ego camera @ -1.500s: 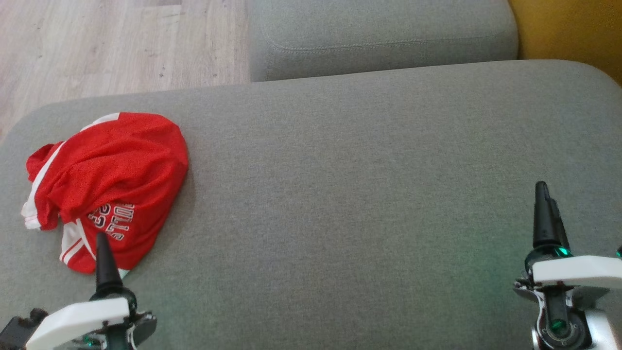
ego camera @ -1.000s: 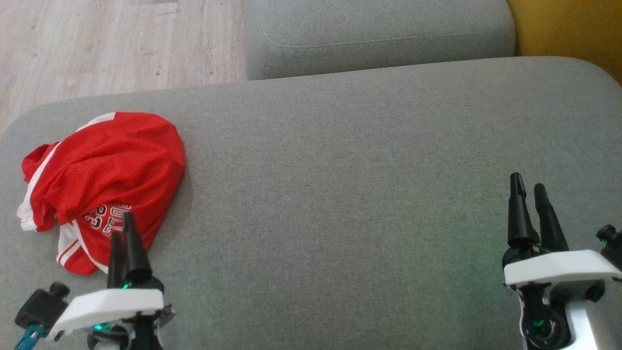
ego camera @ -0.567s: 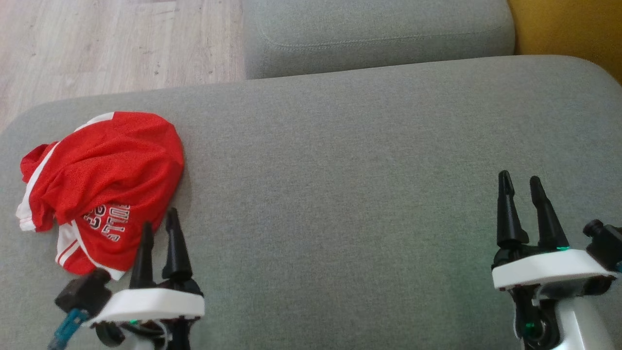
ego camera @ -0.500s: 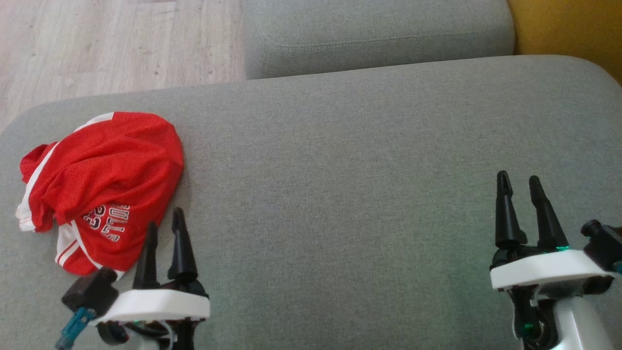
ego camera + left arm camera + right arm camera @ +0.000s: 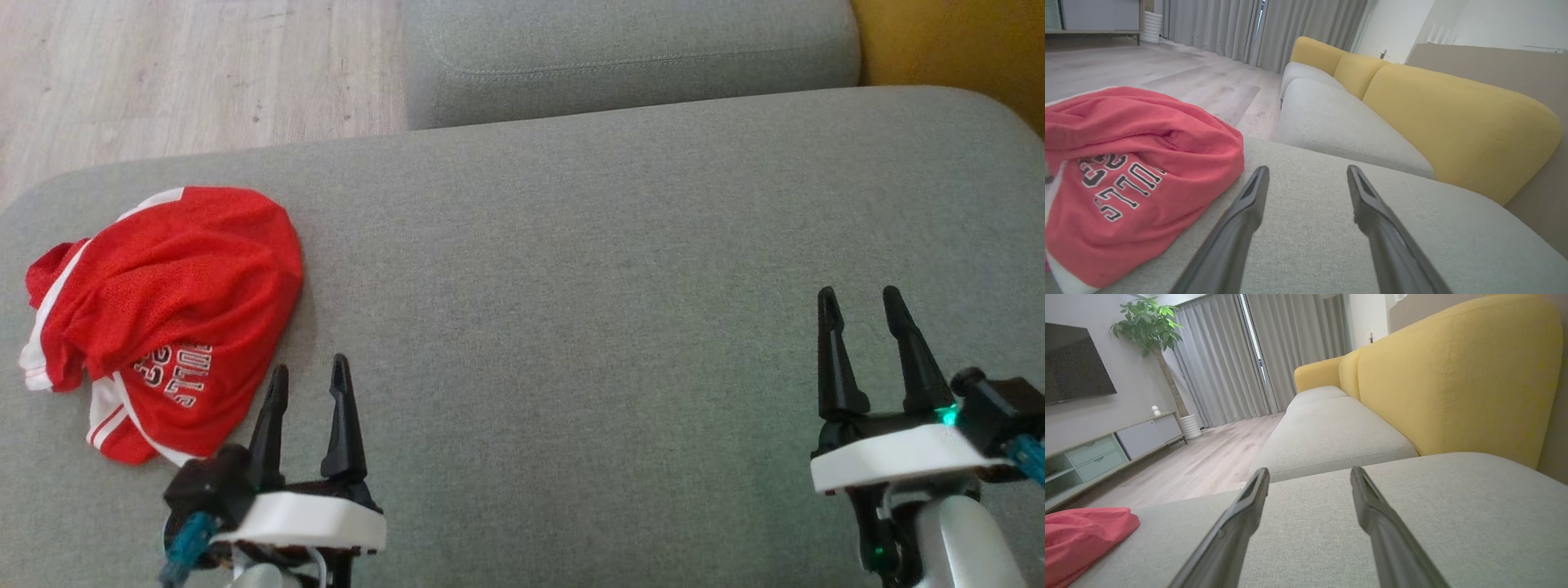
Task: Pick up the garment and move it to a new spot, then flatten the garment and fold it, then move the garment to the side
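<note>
While hovering over the sofa seat [image 5: 571, 286], holds left tool [image 5: 309, 365] open just beside the crumpled shirt [image 5: 180, 278] at the left edge, right tool [image 5: 859, 291] open too.

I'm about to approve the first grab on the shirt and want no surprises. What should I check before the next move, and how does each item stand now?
1. Left gripper open and empty: ok, fingers apart, nothing between them.
2. Right gripper open and empty: ok.
3. Red garment within reach: ok, it lies crumpled on the grey cushion, just left of the left gripper.
4. Left gripper lined up on the garment: not ok, its fingers point past the garment's right edge at bare cushion.
5. Landing spot: ok, a wide bare stretch of cushion lies between the grippers.
6. Which edge is collar or hem: cannot tell, the cloth is too bunched.
</note>
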{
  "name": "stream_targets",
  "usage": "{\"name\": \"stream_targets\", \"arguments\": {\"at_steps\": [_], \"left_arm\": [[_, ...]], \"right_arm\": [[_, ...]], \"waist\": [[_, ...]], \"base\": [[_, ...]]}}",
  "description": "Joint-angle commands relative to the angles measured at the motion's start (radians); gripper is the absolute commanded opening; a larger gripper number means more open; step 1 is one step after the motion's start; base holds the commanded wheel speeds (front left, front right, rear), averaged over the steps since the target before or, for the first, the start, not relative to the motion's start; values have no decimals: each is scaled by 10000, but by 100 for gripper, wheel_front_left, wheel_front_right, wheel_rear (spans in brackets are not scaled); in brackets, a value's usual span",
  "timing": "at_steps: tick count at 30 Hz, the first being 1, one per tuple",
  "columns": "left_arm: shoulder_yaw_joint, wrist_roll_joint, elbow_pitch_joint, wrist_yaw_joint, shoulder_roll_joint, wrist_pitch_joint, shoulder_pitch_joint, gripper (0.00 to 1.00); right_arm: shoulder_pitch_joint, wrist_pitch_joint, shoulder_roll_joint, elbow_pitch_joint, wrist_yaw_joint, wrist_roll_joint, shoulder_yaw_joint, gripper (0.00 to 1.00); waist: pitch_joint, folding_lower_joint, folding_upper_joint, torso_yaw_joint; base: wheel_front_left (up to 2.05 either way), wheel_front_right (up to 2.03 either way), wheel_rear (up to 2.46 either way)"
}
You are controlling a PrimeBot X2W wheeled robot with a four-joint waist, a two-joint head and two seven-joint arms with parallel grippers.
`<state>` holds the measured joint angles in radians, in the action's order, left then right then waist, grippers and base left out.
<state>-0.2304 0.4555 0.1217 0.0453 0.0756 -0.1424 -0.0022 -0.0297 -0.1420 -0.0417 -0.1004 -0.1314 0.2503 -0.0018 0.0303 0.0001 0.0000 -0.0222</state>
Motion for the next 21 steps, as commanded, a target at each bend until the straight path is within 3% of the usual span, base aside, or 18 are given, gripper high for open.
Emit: {"name": "stream_targets", "arguments": {"at_steps": [1, 13, 21], "left_arm": [[12, -483, -434, 177, 214, -161, -579, 100], [-861, -1717, -443, 849, 588, -488, -715, 100], [-705, -1705, -653, 291, 360, -726, -518, 100]], "right_arm": [[-209, -173, -65, 459, 5, -534, 206, 100], [-162, -497, -71, 700, 6, -1765, 535, 100], [24, -733, -76, 618, 7, -1161, 683, 100]], "waist": [[17, -1, 0, -2], [38, -1, 0, -44], [-12, -1, 0, -121]], "base": [[0, 0, 0], [0, 0, 0], [0, 0, 0]]}}
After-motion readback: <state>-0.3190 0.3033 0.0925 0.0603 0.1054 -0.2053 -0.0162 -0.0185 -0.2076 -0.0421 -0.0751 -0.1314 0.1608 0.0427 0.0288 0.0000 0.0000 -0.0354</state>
